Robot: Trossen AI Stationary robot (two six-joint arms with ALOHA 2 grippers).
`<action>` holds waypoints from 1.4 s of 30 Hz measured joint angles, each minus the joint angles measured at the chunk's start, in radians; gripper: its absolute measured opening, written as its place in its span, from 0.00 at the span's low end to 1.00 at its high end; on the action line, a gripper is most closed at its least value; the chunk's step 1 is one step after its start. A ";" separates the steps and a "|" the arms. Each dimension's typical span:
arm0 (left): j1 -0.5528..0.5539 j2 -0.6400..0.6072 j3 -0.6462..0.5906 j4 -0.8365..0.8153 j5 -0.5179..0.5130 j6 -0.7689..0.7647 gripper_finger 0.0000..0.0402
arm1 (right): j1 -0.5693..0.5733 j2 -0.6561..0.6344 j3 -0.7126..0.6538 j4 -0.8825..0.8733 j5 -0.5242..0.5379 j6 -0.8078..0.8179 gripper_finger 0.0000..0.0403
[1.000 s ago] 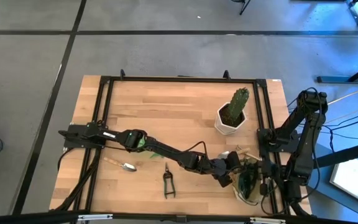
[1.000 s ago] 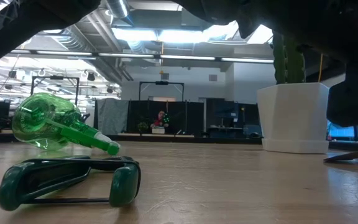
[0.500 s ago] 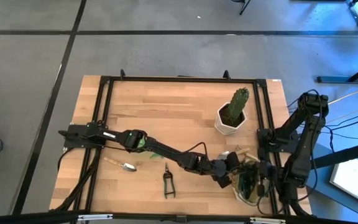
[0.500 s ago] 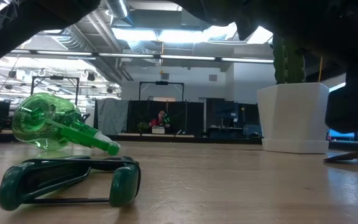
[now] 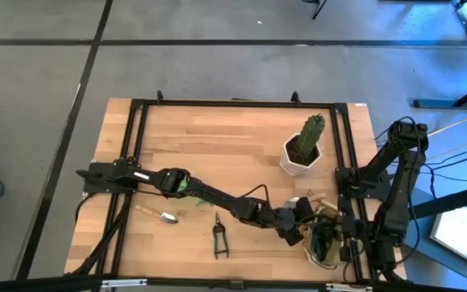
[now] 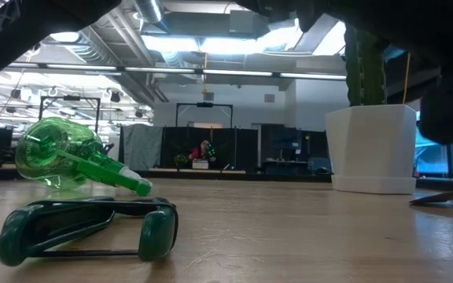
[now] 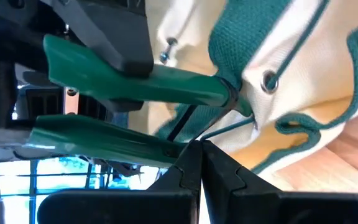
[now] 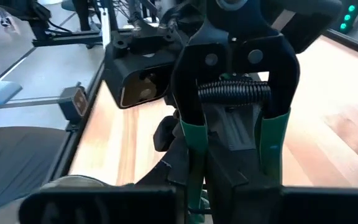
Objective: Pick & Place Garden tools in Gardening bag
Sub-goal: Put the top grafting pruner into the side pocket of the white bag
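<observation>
We are seeing the left arm stretching across the bench (image 5: 217, 138), its left pincer (image 5: 292, 230) clenched on the thin green cord of the gardening bag (image 5: 324, 237) at the near right corner. The right pincer (image 5: 340, 238) is hanging just over the bag, grasping a pair of pruning shears (image 8: 232, 124) by the green handles, spring end pointing outward. Both arms are crowding the bag opening. A cactus in a white hexagonal pot (image 5: 302, 146) is standing just behind the bag. We are counting on the open bench one more pair of shears (image 5: 219, 237), one silver trowel (image 5: 160, 215) and one green spray bottle (image 6: 69, 161) lying on its side, partly hidden under the left arm from above. Something silver is lying between pot and bag; we cannot tell what.
</observation>
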 joint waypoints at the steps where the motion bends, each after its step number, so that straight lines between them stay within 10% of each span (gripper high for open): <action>1: -0.001 -0.001 0.000 0.004 0.001 -0.002 0.00 | 0.004 0.000 0.009 -0.003 0.004 -0.013 0.07; 42: -0.002 0.001 0.000 -0.108 -0.071 -0.071 0.00 | 0.009 -0.003 0.030 -0.109 0.062 0.092 0.07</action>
